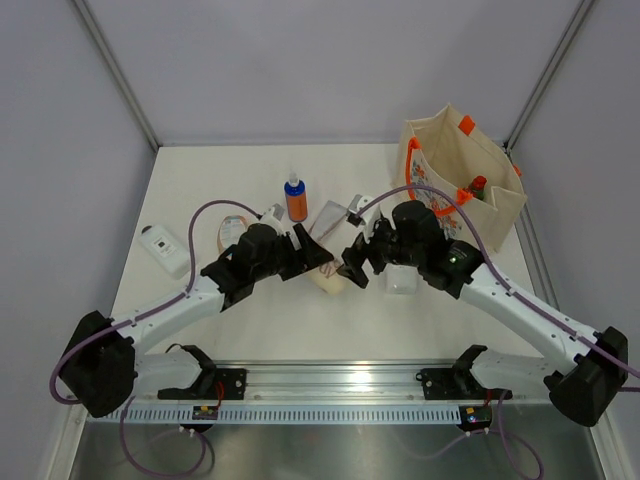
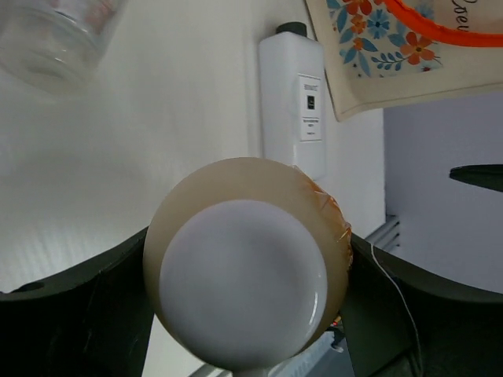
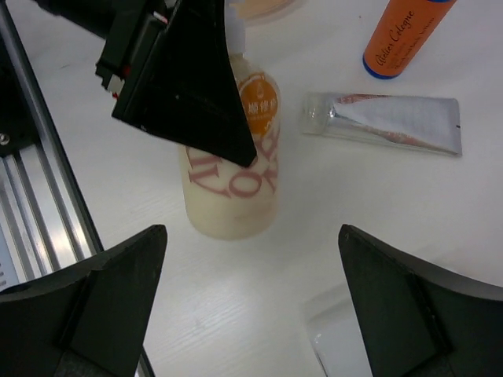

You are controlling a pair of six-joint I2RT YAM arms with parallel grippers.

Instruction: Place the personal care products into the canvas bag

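At the far left of the tabletop [image 1: 330, 330] lies a small white container [image 1: 160, 243], well apart from everything else. Right of it, the peach tube [image 1: 234, 227] lies just beside the left arm's wrist. The left end effector [image 2: 247, 290] is clamped on the cream bottle [image 2: 245, 271], one finger on each side of it (its wrist view looks straight at the bottle's round white cap). From above, the cream bottle points toward the right arm near the middle of the tabletop.

Behind it the orange bottle with blue cap [image 1: 295, 198] stands upright, and the silver tube [image 3: 385, 122] lies flat just to its right.

The right end effector [image 3: 251, 236] is spread wide and holds nothing, facing the cream bottle's lower end. A flat white rectangular bottle [image 2: 292, 102] with a dark cap lies under the right arm.

At the far right stands the canvas bag [image 1: 445, 160], mouth open. The green red-capped bottle [image 1: 477, 188] is already inside it.
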